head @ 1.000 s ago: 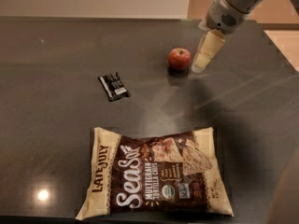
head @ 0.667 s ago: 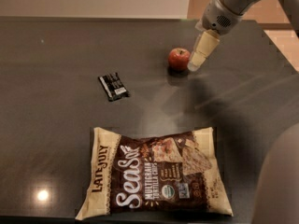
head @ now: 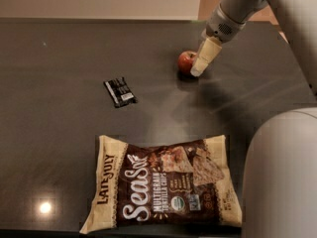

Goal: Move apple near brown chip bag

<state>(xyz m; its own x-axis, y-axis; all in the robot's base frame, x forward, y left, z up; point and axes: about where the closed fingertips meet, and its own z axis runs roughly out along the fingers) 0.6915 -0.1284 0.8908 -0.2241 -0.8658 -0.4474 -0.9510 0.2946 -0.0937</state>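
The small red apple point(head: 185, 61) sits on the dark table point(head: 59, 133) at the back, right of centre. My gripper point(head: 197, 70) reaches down from the upper right and stands against the apple's right side, covering its right edge. I cannot tell whether it is around the apple or just beside it. The brown chip bag point(head: 163, 182) lies flat near the front edge, well in front of the apple, with its white lettering facing up.
A small black snack wrapper point(head: 120, 91) lies left of the apple, between it and the bag. My arm point(head: 292, 19) crosses the upper right corner. A pale rounded part of the robot point(head: 282, 177) fills the lower right, beside the bag.
My gripper has moved left and down, from a little right of the apple to against its right side. The pale robot part has come further into the lower right.
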